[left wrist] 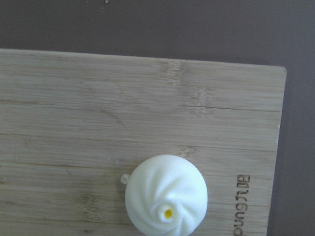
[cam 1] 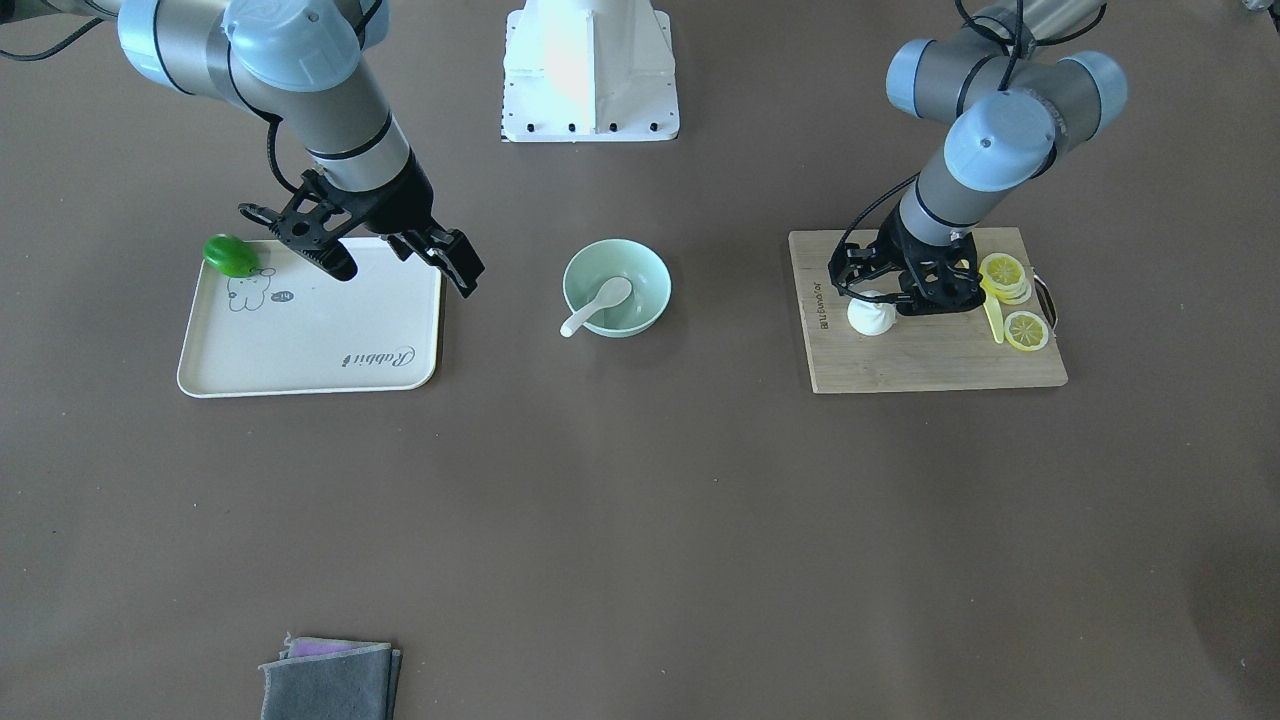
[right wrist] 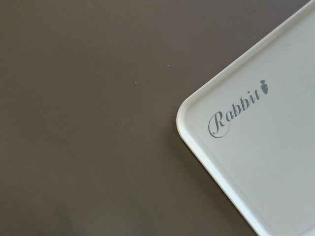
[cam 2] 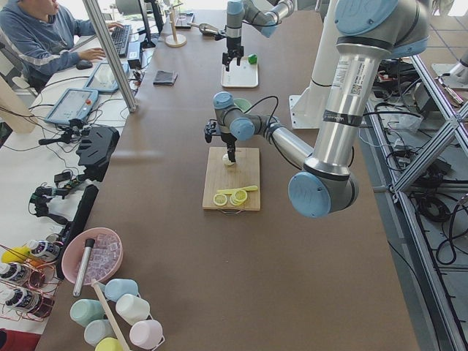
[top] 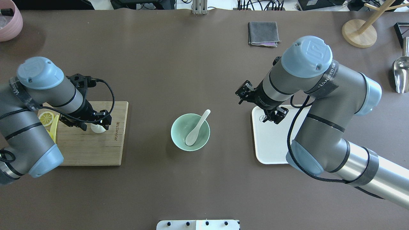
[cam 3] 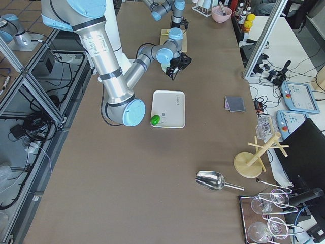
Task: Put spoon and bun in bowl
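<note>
- Spoon (cam 1: 600, 303) is seen laid in bowl (cam 1: 650, 266): done.
- Bun (cam 1: 872, 316) is left on board (cam 1: 930, 360), well apart from bowl.
- Left fingers (cam 1: 940, 290) are spread over bun.
- Right fingers (cam 1: 462, 268) are held wide, empty.

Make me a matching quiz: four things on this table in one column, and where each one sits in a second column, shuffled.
Things:
1. white ceramic soup spoon
2. white pleated steamed bun
3. small round green object
4. folded grey cloth

Places:
A. on the bamboo cutting board
B. on the bare brown table
C. in the pale mint-green bowl
D. on the cream rectangular tray

Pairs: 1-C, 2-A, 3-D, 4-B
</note>
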`<state>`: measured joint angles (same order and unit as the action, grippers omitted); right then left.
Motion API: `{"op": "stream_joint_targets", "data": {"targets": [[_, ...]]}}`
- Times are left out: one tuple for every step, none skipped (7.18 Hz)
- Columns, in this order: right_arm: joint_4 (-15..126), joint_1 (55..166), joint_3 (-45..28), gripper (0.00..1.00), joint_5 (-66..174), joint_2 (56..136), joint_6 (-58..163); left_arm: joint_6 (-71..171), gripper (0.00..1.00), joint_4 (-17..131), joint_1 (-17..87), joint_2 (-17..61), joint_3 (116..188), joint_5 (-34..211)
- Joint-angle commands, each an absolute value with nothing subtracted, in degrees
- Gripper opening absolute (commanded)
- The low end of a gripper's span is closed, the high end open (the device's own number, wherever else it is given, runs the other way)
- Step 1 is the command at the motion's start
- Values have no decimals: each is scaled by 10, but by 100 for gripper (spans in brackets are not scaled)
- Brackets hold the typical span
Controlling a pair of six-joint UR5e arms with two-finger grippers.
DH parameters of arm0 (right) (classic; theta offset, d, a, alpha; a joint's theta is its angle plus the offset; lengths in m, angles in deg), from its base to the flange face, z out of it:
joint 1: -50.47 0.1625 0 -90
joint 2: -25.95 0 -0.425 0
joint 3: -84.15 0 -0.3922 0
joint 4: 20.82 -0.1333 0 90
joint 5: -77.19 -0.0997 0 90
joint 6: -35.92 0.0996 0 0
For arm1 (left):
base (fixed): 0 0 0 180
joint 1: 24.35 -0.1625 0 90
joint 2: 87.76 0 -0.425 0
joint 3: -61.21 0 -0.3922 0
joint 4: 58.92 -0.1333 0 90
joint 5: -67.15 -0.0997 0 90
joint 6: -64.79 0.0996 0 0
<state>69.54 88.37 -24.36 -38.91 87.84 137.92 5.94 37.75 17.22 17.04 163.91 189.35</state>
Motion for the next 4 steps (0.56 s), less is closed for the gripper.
{"op": "stream_joint_targets", "data": {"targets": [[695,889,-242,100,-389,880,1375,64,69,378,172,190,1614,1890],[696,891,-243,100,-389,880,1370,63,45,378,173,191,1613,1890],[696,893,-245,100,-390,881,1370,63,19,378,173,191,1613,1890],[696,903,-250,100,-400,886,1368,59,0,378,174,191,1618,1891]]}}
